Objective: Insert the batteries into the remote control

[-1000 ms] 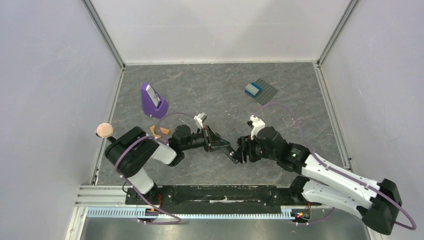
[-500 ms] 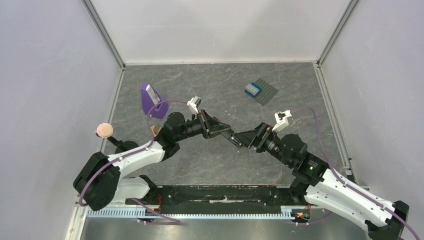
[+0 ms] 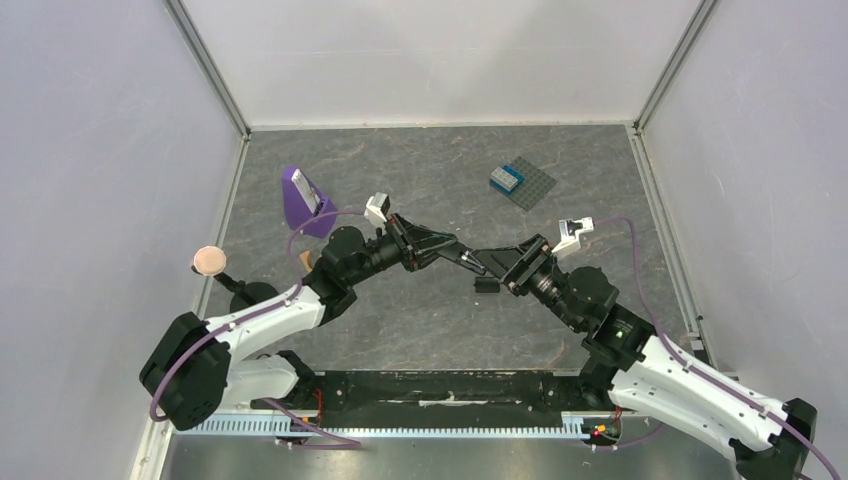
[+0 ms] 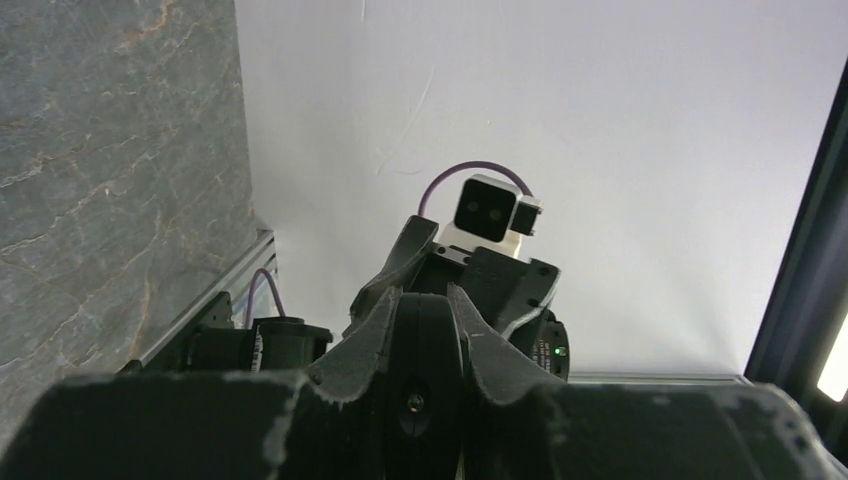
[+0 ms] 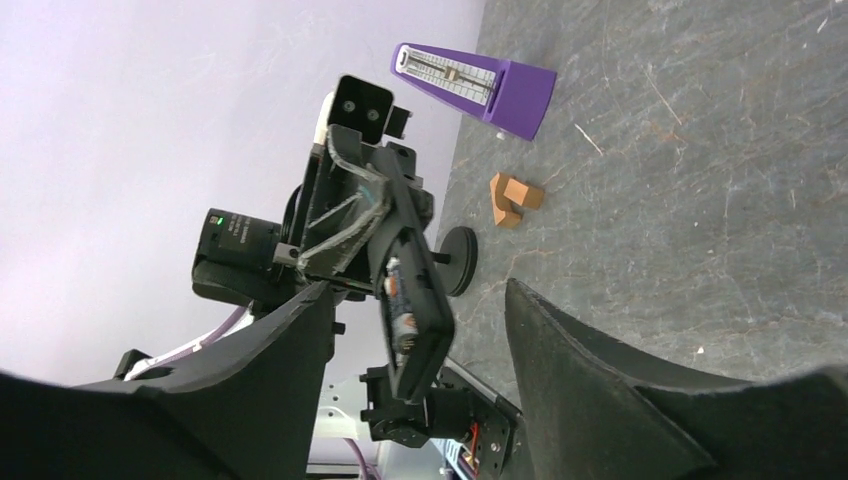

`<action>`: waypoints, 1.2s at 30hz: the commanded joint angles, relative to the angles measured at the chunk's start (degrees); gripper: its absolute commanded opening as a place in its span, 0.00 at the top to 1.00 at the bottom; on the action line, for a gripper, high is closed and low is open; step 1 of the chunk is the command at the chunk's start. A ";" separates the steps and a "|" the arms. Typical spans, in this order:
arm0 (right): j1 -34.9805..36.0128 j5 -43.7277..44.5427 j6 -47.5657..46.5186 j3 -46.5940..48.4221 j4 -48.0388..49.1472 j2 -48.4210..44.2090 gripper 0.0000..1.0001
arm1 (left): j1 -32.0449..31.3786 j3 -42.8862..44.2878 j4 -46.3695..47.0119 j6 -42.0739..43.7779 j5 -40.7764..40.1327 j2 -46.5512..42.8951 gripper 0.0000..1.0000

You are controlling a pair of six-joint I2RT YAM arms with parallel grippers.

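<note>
L claw (image 3: 432,245) swung remote control (image 3: 462,256) farther out, R claw (image 3: 504,266) (open) moved along with it

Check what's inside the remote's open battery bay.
The remote control, held by the left gripper, shows what looks like one battery in its open bay; the rest is too dark to tell a second.

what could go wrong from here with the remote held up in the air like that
1. The left gripper holds the remote control off the table, tilted, with its battery bay uncovered; anything loose inside could drop out.
2. The right gripper is open right at the remote's free end; a nudge could twist it in the grip.
3. A small dark piece lies on the table beneath; it could get knocked away.
</note>
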 commanded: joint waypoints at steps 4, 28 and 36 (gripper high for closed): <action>-0.14 0.30 4.11 0.42 1.26 1.61 0.47 | -1.04 0.34 3.83 -3.18 -1.40 -0.95 0.98; -0.14 -2.29 8.06 -1.93 3.06 3.80 0.86 | -1.66 -2.14 6.27 -3.50 -1.38 -1.03 0.98; -0.10 -2.48 8.32 -1.49 3.14 3.58 0.54 | -1.63 -3.03 6.02 -3.28 -2.09 -1.74 0.98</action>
